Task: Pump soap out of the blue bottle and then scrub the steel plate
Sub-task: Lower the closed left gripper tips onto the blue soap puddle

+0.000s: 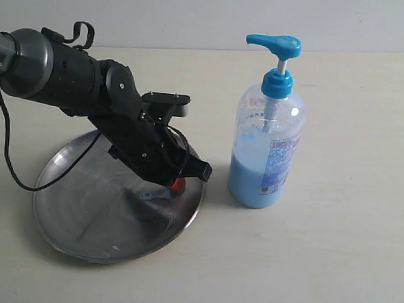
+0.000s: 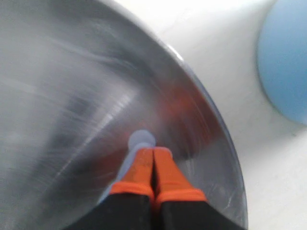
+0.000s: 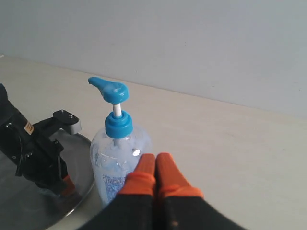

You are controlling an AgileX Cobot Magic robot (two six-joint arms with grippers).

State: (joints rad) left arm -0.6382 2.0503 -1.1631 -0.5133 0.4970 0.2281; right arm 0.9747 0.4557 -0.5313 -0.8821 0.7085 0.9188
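The steel plate [image 1: 81, 216], shallow, round, of brushed grey metal with a raised rim, lies on the pale matte table [image 1: 332, 262]. The left gripper [image 2: 153, 152] has its orange jaws pressed together, tips at a small light blue blob of soap [image 2: 140, 140] on the plate. Just beside the plate's rim stands the blue bottle [image 1: 266, 152], clear plastic, upright. The right gripper [image 3: 155, 165], jaws closed and empty, hangs beyond the bottle from the plate.

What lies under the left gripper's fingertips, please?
A small blue soap blob on the steel plate, at the tips of the shut left gripper. Anything directly beneath it is covered.
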